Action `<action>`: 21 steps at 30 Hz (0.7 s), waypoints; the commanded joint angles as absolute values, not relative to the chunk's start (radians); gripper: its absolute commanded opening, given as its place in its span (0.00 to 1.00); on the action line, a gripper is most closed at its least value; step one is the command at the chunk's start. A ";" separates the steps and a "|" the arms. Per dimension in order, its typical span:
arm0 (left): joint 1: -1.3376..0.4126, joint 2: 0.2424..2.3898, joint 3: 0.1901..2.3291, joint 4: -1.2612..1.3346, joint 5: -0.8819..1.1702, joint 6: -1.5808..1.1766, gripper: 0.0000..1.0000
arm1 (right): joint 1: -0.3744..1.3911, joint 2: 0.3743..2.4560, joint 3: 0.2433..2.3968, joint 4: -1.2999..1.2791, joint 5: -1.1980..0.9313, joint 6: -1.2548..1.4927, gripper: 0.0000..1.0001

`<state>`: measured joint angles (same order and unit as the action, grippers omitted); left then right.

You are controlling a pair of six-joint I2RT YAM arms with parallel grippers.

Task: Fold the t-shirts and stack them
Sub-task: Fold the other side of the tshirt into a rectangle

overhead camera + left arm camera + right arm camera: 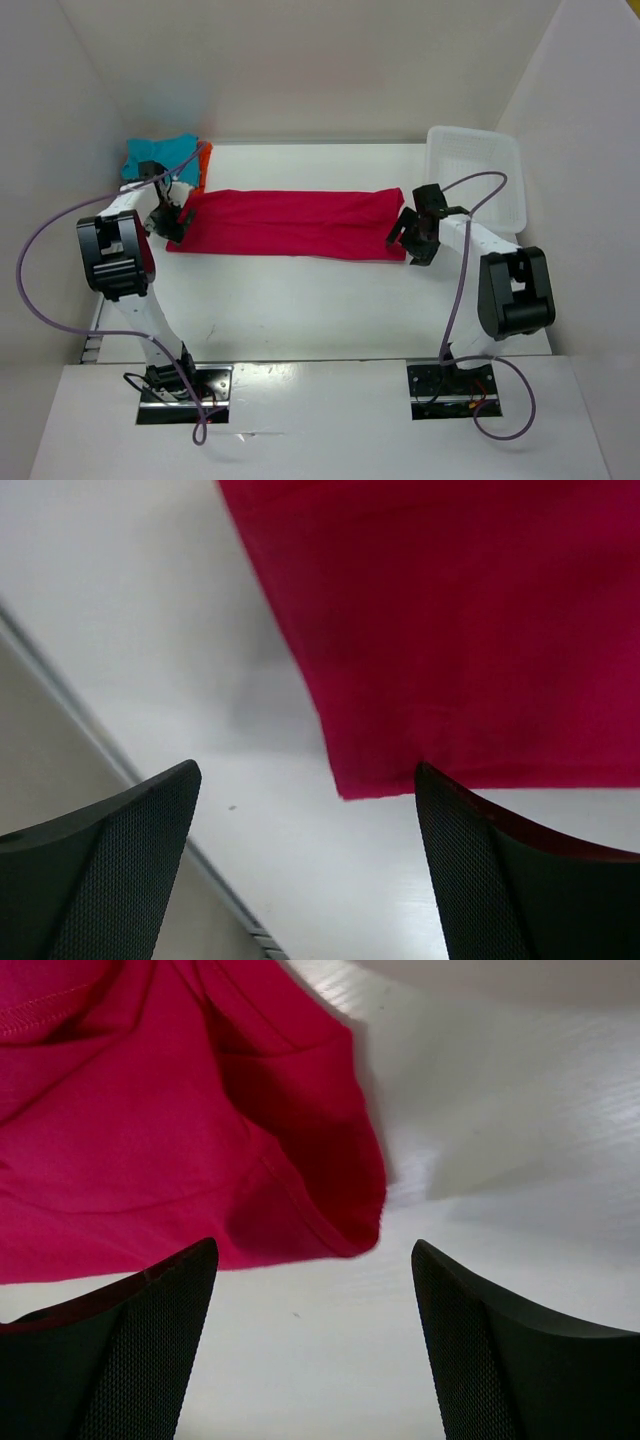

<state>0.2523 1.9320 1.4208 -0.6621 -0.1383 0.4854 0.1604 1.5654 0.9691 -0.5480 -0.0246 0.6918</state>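
The pink-red shirt (290, 225) lies as a long folded band across the bench centre, parallel to the far edge, and appears ready for a crosswise fold. The left gripper (172, 218) sits at its left end, the right gripper (407, 236) at its right end. Both jaws stand wide apart, holding nothing. The teal shirt (155, 155) and orange shirt (204, 160) lie in the far left corner

White worktop (300, 300), boxed in by plain white walls (330, 60) behind it and on both sides. A white board (320, 430) adjoins its near edge. Even light, soft shadows.
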 commanded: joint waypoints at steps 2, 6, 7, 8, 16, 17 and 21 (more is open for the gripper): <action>0.262 1.980 1.396 -0.653 -0.087 0.410 0.94 | 0.178 1.646 0.963 -0.407 -0.081 0.726 0.83; 0.262 2.014 1.396 -0.641 -0.068 0.399 0.80 | 0.178 1.678 0.940 -0.396 -0.100 0.736 0.59; 0.262 2.023 1.396 -0.641 -0.049 0.399 0.73 | 0.178 1.678 0.925 -0.387 -0.100 0.736 0.49; 0.262 2.023 1.385 -0.641 -0.038 0.399 0.58 | 0.178 1.668 0.916 -0.387 -0.100 0.747 0.39; 0.262 1.996 1.319 -0.686 0.051 0.408 0.00 | 0.150 1.637 0.894 -0.433 -0.023 0.738 0.02; 0.262 1.968 1.301 -0.708 0.051 0.440 0.00 | 0.141 1.637 0.894 -0.448 -0.012 0.729 0.02; 0.262 1.841 1.163 -0.771 -0.063 0.543 0.00 | 0.132 1.614 0.894 -0.494 0.054 0.706 0.02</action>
<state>0.2558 1.8946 1.2648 -0.6323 -0.0135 0.4610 0.1547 1.6463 0.9234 -0.3779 -0.0227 0.7090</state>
